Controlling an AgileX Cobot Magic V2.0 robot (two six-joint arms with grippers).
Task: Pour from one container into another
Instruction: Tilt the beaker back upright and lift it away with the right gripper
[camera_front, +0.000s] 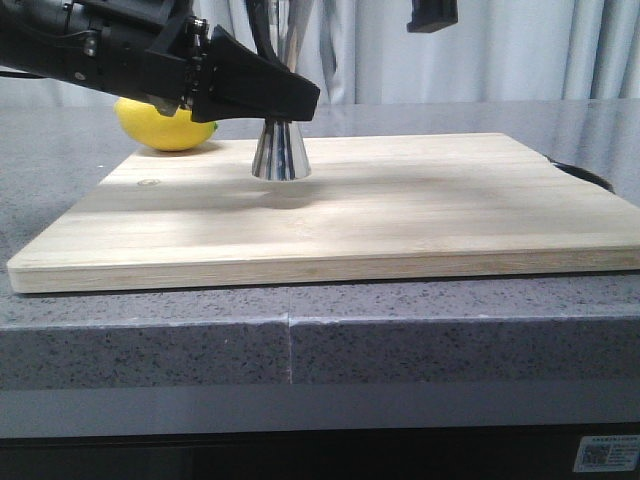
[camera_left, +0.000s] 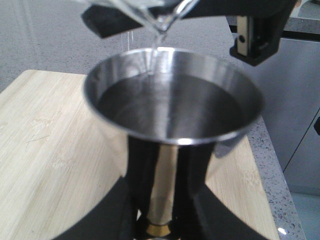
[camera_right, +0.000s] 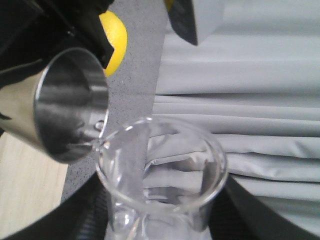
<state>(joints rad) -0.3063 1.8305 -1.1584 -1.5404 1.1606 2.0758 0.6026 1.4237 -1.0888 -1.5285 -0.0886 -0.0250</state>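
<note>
The steel jigger (camera_front: 280, 150) is held just above the wooden board (camera_front: 400, 220), and my left gripper (camera_front: 285, 100) is shut on its narrow waist. In the left wrist view its open upper cup (camera_left: 172, 100) fills the frame, with the gold band (camera_left: 160, 230) between my fingers. The clear glass beaker (camera_right: 160, 165) is tilted in my right gripper (camera_right: 160, 225), which is shut on its body. Its pouring lip (camera_left: 160, 12) hangs over the jigger's rim (camera_right: 70, 110). A thin clear stream (camera_left: 154, 50) runs into the cup. The beaker does not show clearly in the front view.
A yellow lemon (camera_front: 165, 125) lies behind the board's back left corner on the grey stone counter (camera_front: 400, 330). A black piece of the right arm (camera_front: 432, 15) hangs at the top of the view. A dark object (camera_front: 585, 172) sits at the board's right end. Grey curtains hang behind.
</note>
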